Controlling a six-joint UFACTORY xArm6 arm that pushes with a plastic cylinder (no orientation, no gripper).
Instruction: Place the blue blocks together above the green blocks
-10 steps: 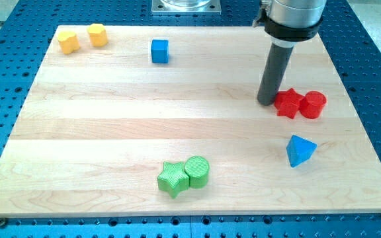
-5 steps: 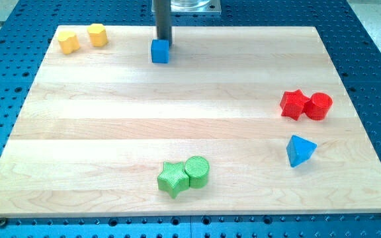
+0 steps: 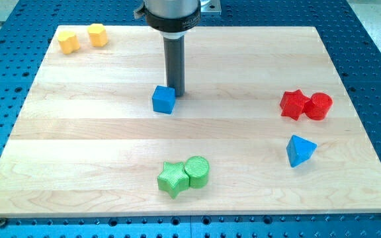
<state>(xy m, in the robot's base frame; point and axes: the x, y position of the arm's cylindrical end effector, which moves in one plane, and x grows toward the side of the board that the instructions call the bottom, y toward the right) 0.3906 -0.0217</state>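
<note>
Wooden bench with the rod descending from the view's top; my tip rests at the upper right corner of the blue cube, touching or just beside it. There is no claw on this arm, only the rod. The blue cube lies above the green star and green cylinder, which touch each other near the view's bottom. The blue wedge sits well apart at the view's right, below the touching red star and red cylinder. Two yellow blocks occupy the upper left corner.
</note>
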